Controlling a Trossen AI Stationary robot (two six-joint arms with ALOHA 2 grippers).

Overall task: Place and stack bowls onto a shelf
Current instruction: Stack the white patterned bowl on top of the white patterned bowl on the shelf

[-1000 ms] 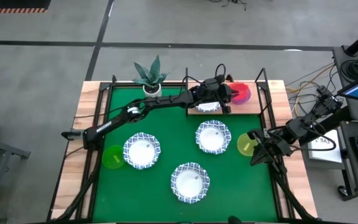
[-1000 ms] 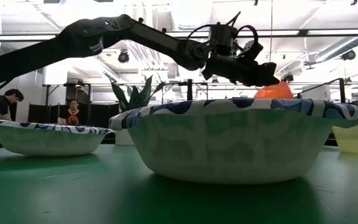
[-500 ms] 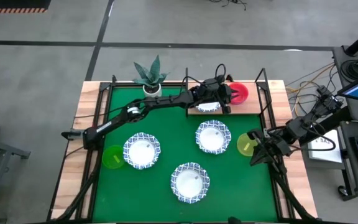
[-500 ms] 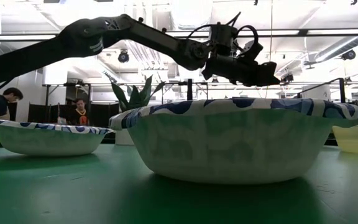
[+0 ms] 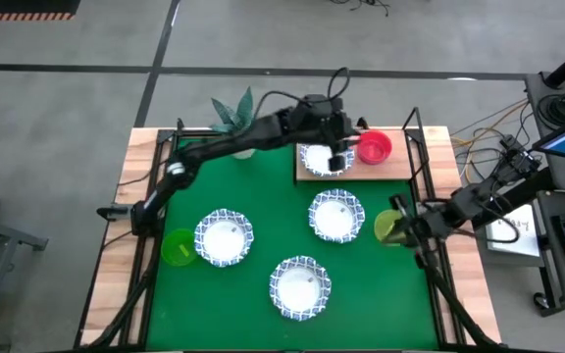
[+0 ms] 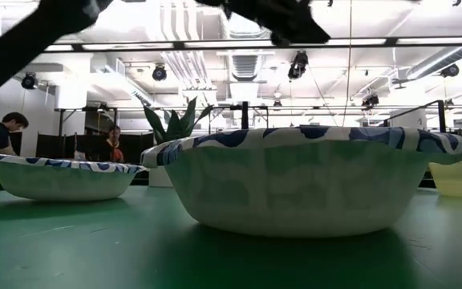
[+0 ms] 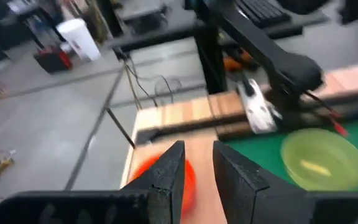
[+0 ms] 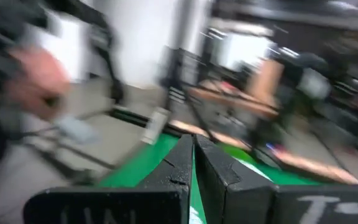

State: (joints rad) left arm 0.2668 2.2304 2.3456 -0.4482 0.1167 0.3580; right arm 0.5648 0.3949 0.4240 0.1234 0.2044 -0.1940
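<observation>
While the high view looked straight down, the left gripper hung above the shelf at the far edge of the green mat. On this shelf stood one white bowl with a blue rim and, beside it, the red bowl. Three more white bowls lay on the mat: one on the left, one near the middle and one at the near side. A green bowl touched the left one. The right gripper was just beside the yellow-green bowl at the right edge of the mat. A plant stood at the far left corner.

From the low view, a white bowl filled the middle, another stood to its left, and the plant rose behind them. People were in the room behind.

From the left wrist view, the fingers stood a little apart with nothing between them; the red bowl and the yellow-green bowl were beyond.

From the right wrist view, the fingers were pressed together, holding nothing
</observation>
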